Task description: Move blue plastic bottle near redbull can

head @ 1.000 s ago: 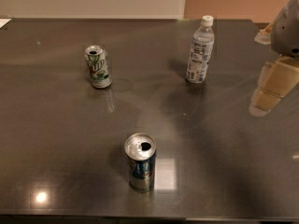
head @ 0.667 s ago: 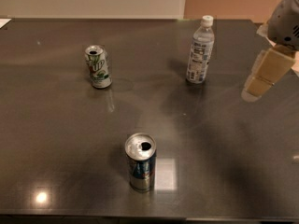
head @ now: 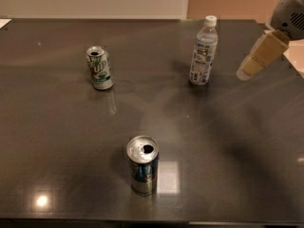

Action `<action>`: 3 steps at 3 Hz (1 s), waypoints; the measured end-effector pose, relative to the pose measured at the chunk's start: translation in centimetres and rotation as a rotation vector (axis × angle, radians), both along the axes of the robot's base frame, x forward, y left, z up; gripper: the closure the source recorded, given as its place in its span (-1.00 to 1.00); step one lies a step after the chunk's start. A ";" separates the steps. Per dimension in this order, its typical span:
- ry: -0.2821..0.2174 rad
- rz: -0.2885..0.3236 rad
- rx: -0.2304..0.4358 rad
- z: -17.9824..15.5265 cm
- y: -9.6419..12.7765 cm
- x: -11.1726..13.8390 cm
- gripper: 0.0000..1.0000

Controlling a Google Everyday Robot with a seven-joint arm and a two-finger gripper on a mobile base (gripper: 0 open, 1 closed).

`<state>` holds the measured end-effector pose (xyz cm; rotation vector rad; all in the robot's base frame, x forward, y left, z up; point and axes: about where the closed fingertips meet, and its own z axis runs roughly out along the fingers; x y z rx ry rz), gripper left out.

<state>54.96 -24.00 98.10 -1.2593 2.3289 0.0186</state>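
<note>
I see the blue plastic bottle [head: 203, 51] standing upright, cap on, at the far right of the table [head: 247, 156]. The redbull can [head: 142, 165] stands upright at the near centre, well apart from it. A white-and-green can [head: 99, 67] stands at the far left. My claw [head: 256, 61] hangs to the right of the bottle, apart from it. The claw is open.

No readable text: blue plastic bottle [head: 203, 51] label, redbull can [head: 143, 167], green-white can [head: 99, 68].

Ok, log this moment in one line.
clear blue-labelled plastic bottle: upright, untouched | gripper: to its right, apart | slim blue-silver redbull can: upright, front centre
</note>
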 end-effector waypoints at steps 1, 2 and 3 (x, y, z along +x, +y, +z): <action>-0.007 -0.035 0.093 -0.7 -0.3 2.8 -1.00; -0.008 -0.028 0.154 -1.5 0.5 5.3 -1.00; -0.008 -0.005 0.187 -2.4 2.0 7.7 -1.00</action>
